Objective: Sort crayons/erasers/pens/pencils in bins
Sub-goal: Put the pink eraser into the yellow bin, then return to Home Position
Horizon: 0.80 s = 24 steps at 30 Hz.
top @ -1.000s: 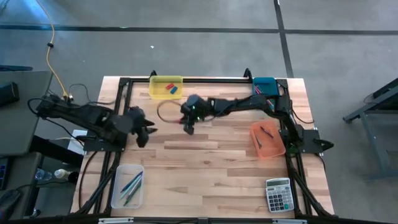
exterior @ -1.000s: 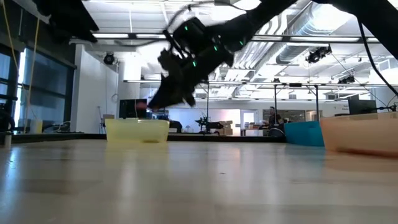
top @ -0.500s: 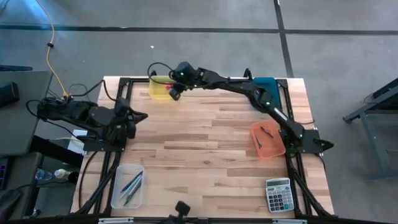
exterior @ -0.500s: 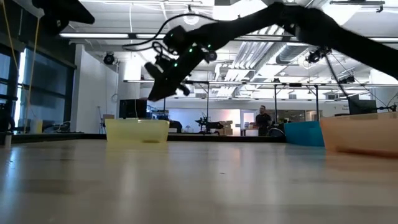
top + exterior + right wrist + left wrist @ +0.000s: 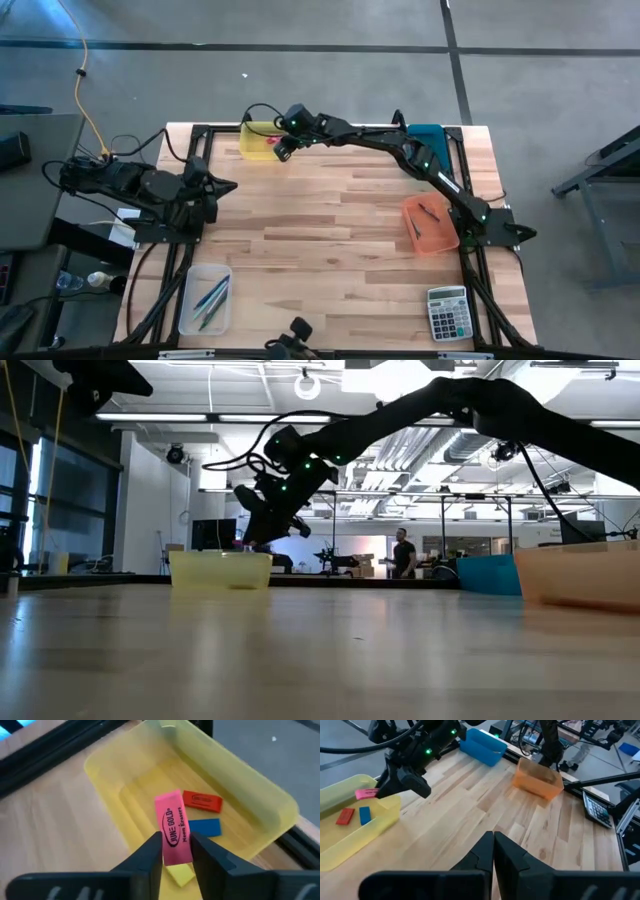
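Pink eraser (image 5: 174, 831) sits between the fingers of my right end effector (image 5: 175, 851), which hangs over the yellow bin (image 5: 250, 805) at the far left corner of the desk (image 5: 330, 250). My fingers stand narrowly apart on either side of the eraser, close against it; whether they are pressing it, I cannot tell. Below it in the bin lie a red eraser (image 5: 202, 801), a blue eraser (image 5: 204, 827) and a pale yellow eraser (image 5: 180, 872), close together on the floor of the tray. From above, my right arm stretches from its base at the desk's right edge across to that bin.

My left end effector (image 5: 493, 851) waits with fingers pressed together, drawn back at the left edge of the desk, pointed across the wood toward the other arm.

Farther out, the teal bin (image 5: 425, 135) stands at the far right corner, the orange bin (image 5: 431, 222) along the right side with thin sticks in it, and the clear bin (image 5: 207, 298) near the front left, also holding sticks. A calculator (image 5: 448, 311) lies at the front right. A person (image 5: 402, 552) stands in the room beyond.
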Tool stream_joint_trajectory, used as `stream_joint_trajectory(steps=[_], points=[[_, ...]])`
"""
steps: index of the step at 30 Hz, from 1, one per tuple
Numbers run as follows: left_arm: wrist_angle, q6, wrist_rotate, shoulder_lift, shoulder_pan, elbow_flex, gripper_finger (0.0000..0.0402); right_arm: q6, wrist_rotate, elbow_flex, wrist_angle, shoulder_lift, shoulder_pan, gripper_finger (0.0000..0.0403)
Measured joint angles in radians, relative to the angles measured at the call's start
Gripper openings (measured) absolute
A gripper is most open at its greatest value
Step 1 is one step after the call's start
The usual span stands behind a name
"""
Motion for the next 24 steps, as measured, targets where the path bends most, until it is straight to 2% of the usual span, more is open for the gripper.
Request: stream_joint_trajectory(steps=[8,13,15,17,21,23,24], points=[[0.0,0.007,-0.025,0.0,0.0,0.0,0.0,0.05,0.0,0.0,-0.003,-0.001,-0.001,0.0152],[0.052,0.072,-0.043,0.0,0.001,0.0,0.0,0.038,-0.034,-0.002,-0.033,-0.013,-0.001,0.0162],[0.1,0.108,-0.043,0.0,0.006,-0.008,0.0,-0.026,-0.049,-0.003,-0.056,-0.04,0.005,0.0146],[0.202,0.147,-0.023,-0.005,0.022,-0.05,0.0,-0.117,-0.054,-0.003,-0.065,-0.081,0.013,0.0113],[0.437,0.176,0.103,-0.023,0.086,-0.184,0.0,-0.222,-0.085,0.0,-0.087,-0.146,0.037,0.0025],[0.556,0.18,0.16,-0.026,0.124,-0.256,0.0,-0.251,-0.098,0.0,-0.103,-0.157,0.048,0.0009],[0.62,0.187,0.186,-0.026,0.145,-0.287,0.0,-0.261,-0.099,0.0,-0.107,-0.16,0.054,0.0012]])
